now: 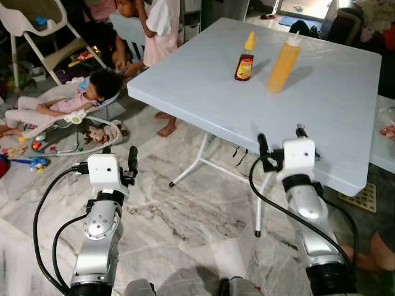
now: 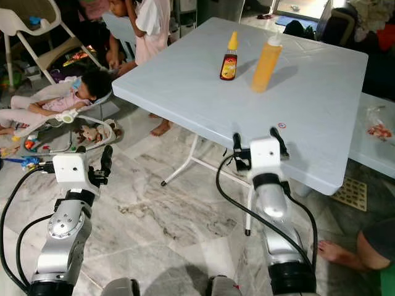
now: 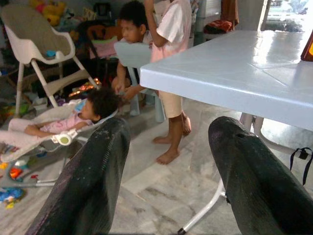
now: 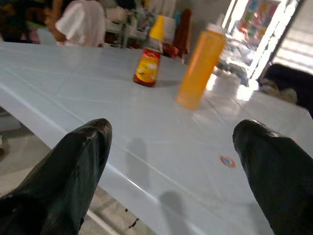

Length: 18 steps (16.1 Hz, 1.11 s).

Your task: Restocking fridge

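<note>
Two bottles stand upright on the pale blue table (image 1: 321, 98): a small dark sauce bottle (image 1: 245, 60) with a yellow cap, and to its right a taller orange squeeze bottle (image 1: 284, 63) with a white cap. My right gripper (image 1: 281, 140) is open at the table's near edge, short of both bottles, nothing between its fingers (image 4: 73, 171). My left gripper (image 1: 118, 157) is open over the floor, left of the table, also holding nothing. In the right wrist view the sauce bottle (image 4: 148, 58) and the squeeze bottle (image 4: 199, 66) stand ahead across the tabletop.
A child lies in a baby bouncer (image 1: 68, 111) on the marble floor at the left, with toys around. Two people stand by the table's far left corner (image 1: 157, 31). A white high chair (image 1: 37, 37) stands behind. A person's foot (image 2: 336, 253) is at the lower right.
</note>
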{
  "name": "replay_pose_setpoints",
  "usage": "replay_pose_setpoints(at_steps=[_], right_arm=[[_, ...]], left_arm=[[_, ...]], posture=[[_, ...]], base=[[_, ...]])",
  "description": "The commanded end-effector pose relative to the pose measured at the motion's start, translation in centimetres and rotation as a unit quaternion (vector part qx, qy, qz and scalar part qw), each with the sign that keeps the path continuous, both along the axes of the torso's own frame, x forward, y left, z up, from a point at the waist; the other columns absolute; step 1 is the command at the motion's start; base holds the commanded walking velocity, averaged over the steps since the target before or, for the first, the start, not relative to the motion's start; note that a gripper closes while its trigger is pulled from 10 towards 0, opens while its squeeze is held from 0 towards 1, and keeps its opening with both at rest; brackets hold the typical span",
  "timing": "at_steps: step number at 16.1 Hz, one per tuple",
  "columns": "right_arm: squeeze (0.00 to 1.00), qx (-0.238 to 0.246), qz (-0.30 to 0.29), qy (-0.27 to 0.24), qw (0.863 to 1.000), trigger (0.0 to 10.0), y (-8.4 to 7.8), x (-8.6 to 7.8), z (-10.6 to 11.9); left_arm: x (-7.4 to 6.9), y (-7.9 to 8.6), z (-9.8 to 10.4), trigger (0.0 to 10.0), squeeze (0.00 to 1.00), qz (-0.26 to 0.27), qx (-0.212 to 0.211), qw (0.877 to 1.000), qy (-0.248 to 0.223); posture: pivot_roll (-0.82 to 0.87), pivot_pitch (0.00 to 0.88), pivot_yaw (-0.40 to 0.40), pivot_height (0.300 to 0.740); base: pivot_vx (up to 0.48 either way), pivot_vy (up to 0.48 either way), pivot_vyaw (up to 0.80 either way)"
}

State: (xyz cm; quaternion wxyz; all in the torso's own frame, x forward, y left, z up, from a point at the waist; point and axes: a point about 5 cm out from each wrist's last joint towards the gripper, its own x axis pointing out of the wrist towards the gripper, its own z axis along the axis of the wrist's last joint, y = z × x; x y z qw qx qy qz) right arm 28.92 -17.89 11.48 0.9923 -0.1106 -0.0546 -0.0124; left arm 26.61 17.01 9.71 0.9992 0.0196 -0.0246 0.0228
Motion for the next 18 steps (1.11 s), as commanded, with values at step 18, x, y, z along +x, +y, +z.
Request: replay_pose_setpoints(at_steps=[18], right_arm=[[0.00,0.023,-0.018,0.003,1.000,10.0,0.2,-0.5,0.3]], left_arm=[[-0.7,-0.6,-0.2,10.0,0.00,-0.027,-0.003,1.000,0.001]], posture=[[-0.03,0.021,0.008,0.740]], base=[[0.000,0.000,0.00]])
